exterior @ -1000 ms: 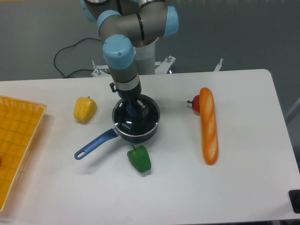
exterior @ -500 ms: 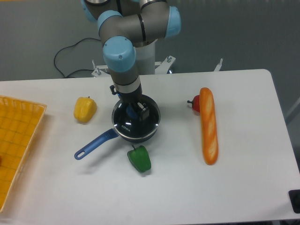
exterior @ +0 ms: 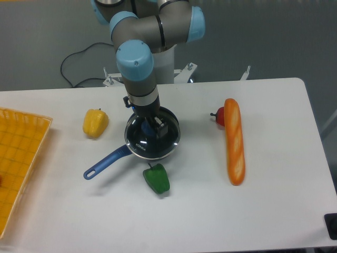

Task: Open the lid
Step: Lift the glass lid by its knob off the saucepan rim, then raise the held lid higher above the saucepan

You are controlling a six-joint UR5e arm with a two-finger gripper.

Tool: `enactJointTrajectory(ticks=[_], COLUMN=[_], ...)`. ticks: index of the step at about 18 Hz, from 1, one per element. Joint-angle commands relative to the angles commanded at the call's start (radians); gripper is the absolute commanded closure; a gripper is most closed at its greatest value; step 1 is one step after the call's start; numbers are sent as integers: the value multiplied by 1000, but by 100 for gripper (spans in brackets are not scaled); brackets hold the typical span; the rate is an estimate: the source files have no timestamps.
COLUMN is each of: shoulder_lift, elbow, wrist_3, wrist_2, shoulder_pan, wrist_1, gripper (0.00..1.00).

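Observation:
The lid, a round clear glass disc with a thin metal rim, lies over the dark blue saucepan, slightly raised and tipped so its front rim shows bright. The pan's long blue handle points to the lower left. My gripper reaches straight down onto the lid's centre, with its fingers shut on the blue knob, which is mostly hidden between them.
A yellow pepper lies left of the pan and a green pepper just in front of it. A long baguette and a red pepper lie to the right. An orange basket stands at the left edge.
The gripper has risen slightly with the knob. The lid has lifted a little off the pan, and its metal rim now shows brighter at the front.

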State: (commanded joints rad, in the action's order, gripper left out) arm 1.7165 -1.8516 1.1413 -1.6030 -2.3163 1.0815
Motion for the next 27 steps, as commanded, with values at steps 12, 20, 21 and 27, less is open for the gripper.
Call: enactJointTrajectory(ticks=[12, 20, 21, 27], shoulder_lift=[3, 21, 25, 52], elbow=[31, 48, 54, 81], wrist_3=[40, 100, 100, 123], wrist_2=[8, 18, 18, 18], shoulder_pan=[-11, -14, -12, -14], wrist_1=[2, 0, 2, 2], gripper=[37, 37, 38, 38])
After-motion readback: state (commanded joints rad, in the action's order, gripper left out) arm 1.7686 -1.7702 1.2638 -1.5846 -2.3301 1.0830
